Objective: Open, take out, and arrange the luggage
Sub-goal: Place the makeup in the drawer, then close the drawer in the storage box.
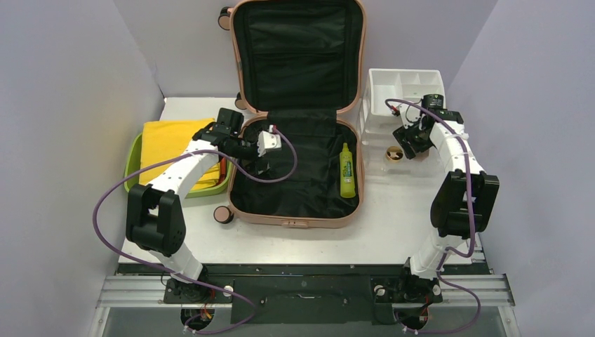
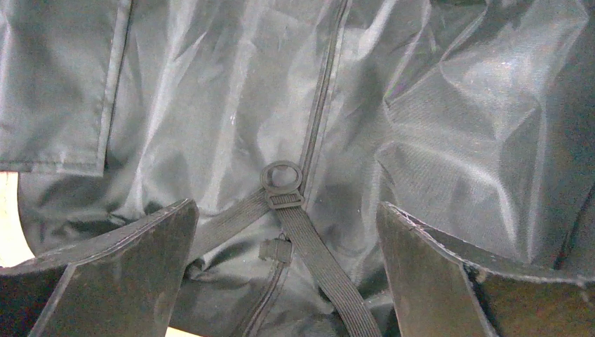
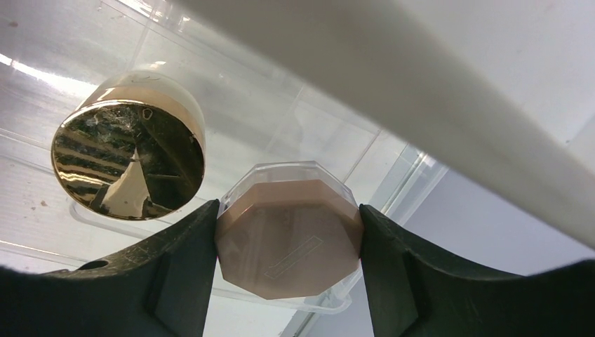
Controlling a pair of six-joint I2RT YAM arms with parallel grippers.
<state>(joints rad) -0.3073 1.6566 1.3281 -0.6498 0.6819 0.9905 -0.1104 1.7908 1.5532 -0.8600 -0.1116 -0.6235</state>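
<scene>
Luggage (image 1: 309,193) lies open at mid worktop (image 1: 393,225). Base half is flat, lid (image 1: 298,56) stands upright vs the back wall, black lining shows in both.

L tool (image 2: 286,208) is inside the base half, left-rear part. Jaws are spread wide w/ nothing between them. Its fingers (image 2: 133,260) hang close over the crumpled lining; touching or not, can't tell. Under the gap lies a black strap (image 2: 319,263) ending in a round ring buckle (image 2: 282,177), along a zip seam. A lime-green bottle (image 1: 346,170) lies lengthwise nr the right wall of the base half, well apart from L tool. A pink-and-black caster wheel (image 1: 223,214) sits at the front-left corner of the shell.

R tool (image 3: 286,214) is off to the right of the luggage, pinching a small faceted jar (image 3: 288,246) w/ a brownish-pink face and clear rim, one finger on each side. Whether the jar rests on anything, can't tell. Near it, not touching, a round gold pot (image 3: 130,158) sits on a clear plastic surface. A white drawer organizer (image 1: 403,78) stands behind R tool, just beside the luggage's right-rear corner.

Left of the luggage, just beside its wall, is a lime-green tub (image 1: 132,168) holding a folded yellow cloth (image 1: 172,144). L arm reaches over the tub's rear-right corner.
</scene>
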